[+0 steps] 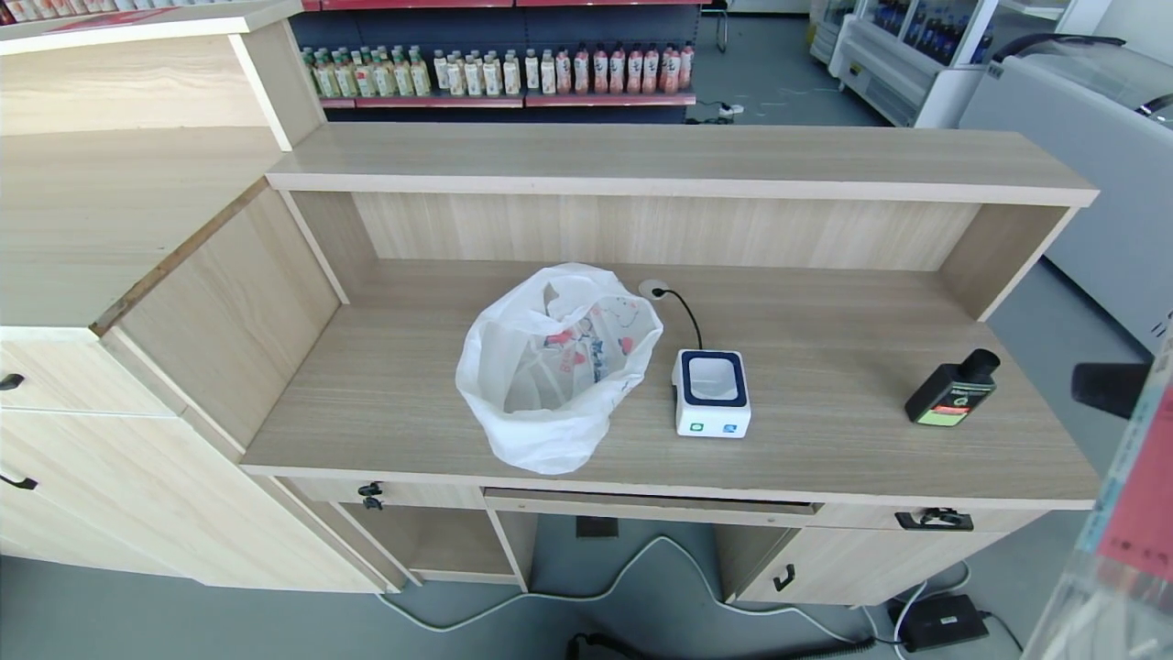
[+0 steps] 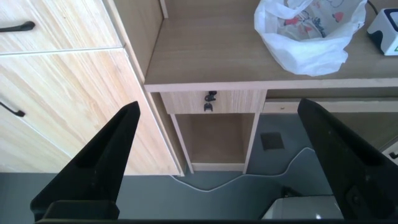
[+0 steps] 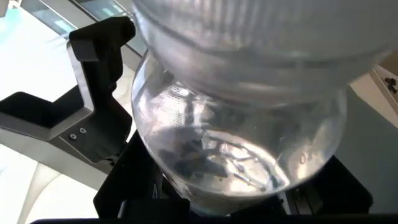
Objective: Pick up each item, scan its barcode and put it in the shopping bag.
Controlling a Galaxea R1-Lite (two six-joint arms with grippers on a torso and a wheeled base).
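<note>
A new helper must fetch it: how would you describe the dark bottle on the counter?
Find the wooden counter under the raised shelf. Past the white bag and the white scanner, toward its right end, a small bottle sits alone. Unlike those two it is dark, with a black cap and a green and red label.

On the counter point(image 1: 825, 367) the bag point(image 1: 550, 367) sits left of the frame's centre, with the scanner point(image 1: 712, 392) just beside it to the right. The cable point(image 1: 685, 312) runs from behind the scanner up to a hole point(image 1: 652, 289) in the counter, by the bag's right rim. The small bottle point(image 1: 951, 390) lies at the right of the frame, well apart from the scanner, near the counter's right end. The clear bottle point(image 1: 1132, 513) is at the lower right edge, before the counter. Behind the counter, at top centre, drinks point(image 1: 499, 71) line a shelf point(image 1: 513, 101); a cabinet point(image 1: 110, 229) adjoins the counter on the left
</note>
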